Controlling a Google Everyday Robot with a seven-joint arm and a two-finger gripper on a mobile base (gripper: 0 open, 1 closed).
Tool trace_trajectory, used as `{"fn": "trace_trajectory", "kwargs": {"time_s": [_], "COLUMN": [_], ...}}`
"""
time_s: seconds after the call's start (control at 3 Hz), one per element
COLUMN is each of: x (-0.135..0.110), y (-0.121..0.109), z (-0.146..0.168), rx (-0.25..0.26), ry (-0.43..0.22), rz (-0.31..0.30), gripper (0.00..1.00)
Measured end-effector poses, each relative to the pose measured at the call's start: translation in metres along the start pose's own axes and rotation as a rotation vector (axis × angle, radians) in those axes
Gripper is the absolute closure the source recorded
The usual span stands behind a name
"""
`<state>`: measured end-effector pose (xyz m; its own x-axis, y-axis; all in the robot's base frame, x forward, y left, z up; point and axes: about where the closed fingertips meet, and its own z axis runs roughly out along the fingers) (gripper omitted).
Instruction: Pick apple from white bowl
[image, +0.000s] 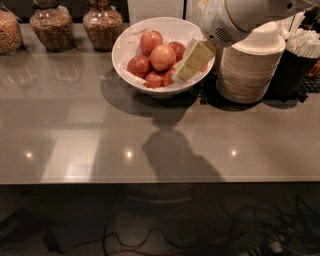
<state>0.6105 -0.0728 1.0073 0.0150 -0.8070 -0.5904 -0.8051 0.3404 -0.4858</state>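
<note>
The white bowl (123, 48) stands at the back middle of the grey counter, lined with white paper and holding several apples. The apple (163, 57), the largest and palest, peach-orange, lies on top near the middle of the pile, with darker red apples around it. My gripper (192, 61), pale yellow, hangs from the white arm at the upper right and reaches down over the right side of the bowl. Its tip is just right of the apple and covers the apples on that side. It holds nothing that I can see.
A stack of tan disposable bowls (248, 70) stands right next to the white bowl on the right. A black holder with white stirrers (299, 60) is at the far right. Three glass jars (102, 25) line the back left. The counter's front edge (150, 181) runs across below.
</note>
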Motion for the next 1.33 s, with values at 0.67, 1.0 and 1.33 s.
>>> {"fn": "trace_trajectory", "kwargs": {"time_s": [0.67,1.0,1.33], "x": [-0.009,-0.009,-0.002], "y": [-0.008,-0.013,-0.021], "z": [0.056,0.078,0.094], "rx": [0.016,0.024,0.045], "ry": [-0.066,-0.081,-0.08], "rz": [-0.002,0.001,0.018], "gripper": [0.0,0.0,0.0]}}
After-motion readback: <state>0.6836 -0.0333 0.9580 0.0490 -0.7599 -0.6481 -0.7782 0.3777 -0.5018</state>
